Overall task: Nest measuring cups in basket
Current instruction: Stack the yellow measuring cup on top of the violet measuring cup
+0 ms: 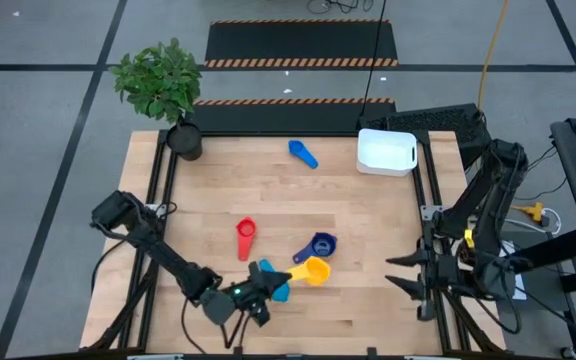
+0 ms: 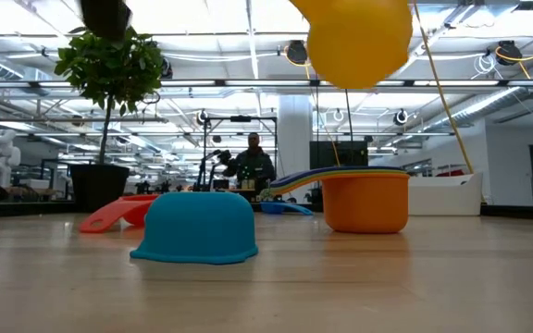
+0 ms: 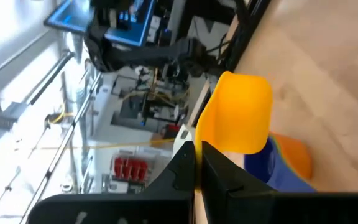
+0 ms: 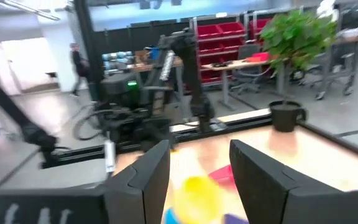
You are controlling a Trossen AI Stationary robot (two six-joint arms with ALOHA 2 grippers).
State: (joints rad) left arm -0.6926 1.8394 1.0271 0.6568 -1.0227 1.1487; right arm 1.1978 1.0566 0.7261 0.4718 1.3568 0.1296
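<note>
Teal cup (image 2: pixel 198 228) sits upside down; left hand (image 3: pixel 197 163) is clamped on the yellow cup (image 3: pixel 240 113); white basket (image 1: pixel 385 152) holds nothing.

The basket (image 1: pixel 386 151) sits at the desk's (image 1: pixel 208 190) far right corner, a plant pot (image 1: pixel 184 140) at the far left. One measuring cup (image 1: pixel 303 153) lies between them; the other measuring cups (image 1: pixel 320 246) cluster near the front edge, beside the left end effector (image 1: pixel 263 280).
</note>
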